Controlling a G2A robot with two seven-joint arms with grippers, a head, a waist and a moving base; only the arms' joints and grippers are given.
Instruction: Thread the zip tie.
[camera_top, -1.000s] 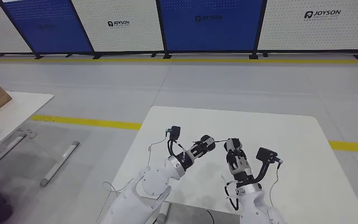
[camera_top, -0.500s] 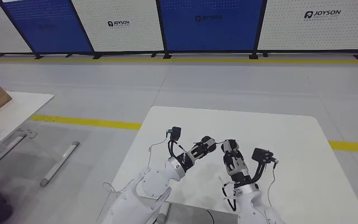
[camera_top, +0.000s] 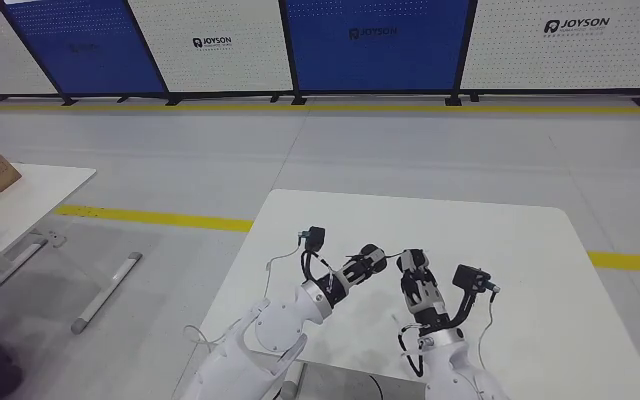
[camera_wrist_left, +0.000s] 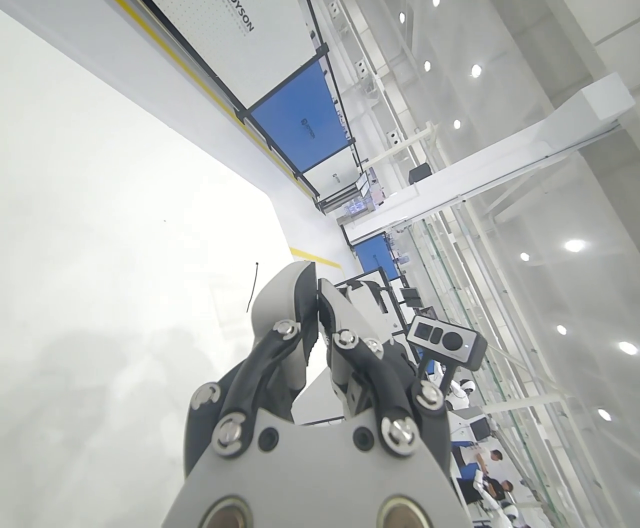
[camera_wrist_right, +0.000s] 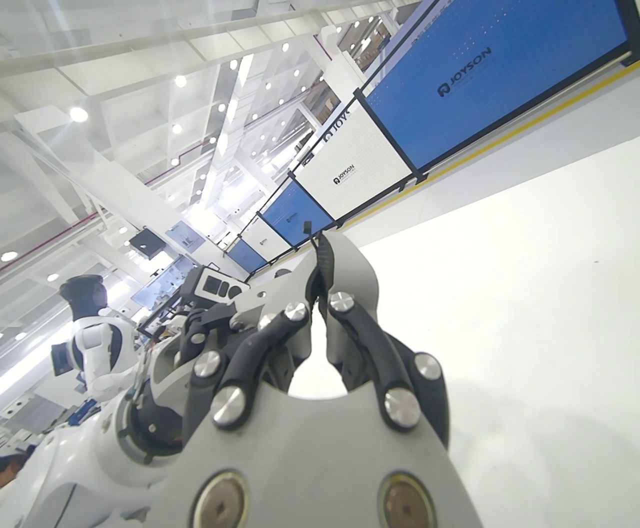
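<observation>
My right gripper (camera_wrist_right: 320, 237) is shut on a black zip tie (camera_wrist_right: 308, 229), and the tie's small head pokes out past the fingertips. In the top view the right gripper (camera_top: 410, 264) is held well above the white table (camera_top: 520, 260), close beside my left gripper (camera_top: 371, 257). The left gripper (camera_wrist_left: 317, 280) is shut, and I see nothing between its pads. A thin black zip tie strip (camera_wrist_left: 252, 286) shows against the table beside the left fingers. I cannot tell whether it lies flat there or touches a gripper. A thin dark line (camera_top: 392, 252) runs between the two grippers.
The table's far corner (camera_wrist_left: 270, 197) and right edge (camera_top: 575, 290) border grey floor with a yellow line (camera_top: 150, 216). Blue and white partition panels (camera_top: 375, 45) stand behind. Another white table (camera_top: 40, 195) sits at the left.
The right arm has shifted slightly left, bringing its gripper closer to the left gripper. The left arm has hardly moved.
</observation>
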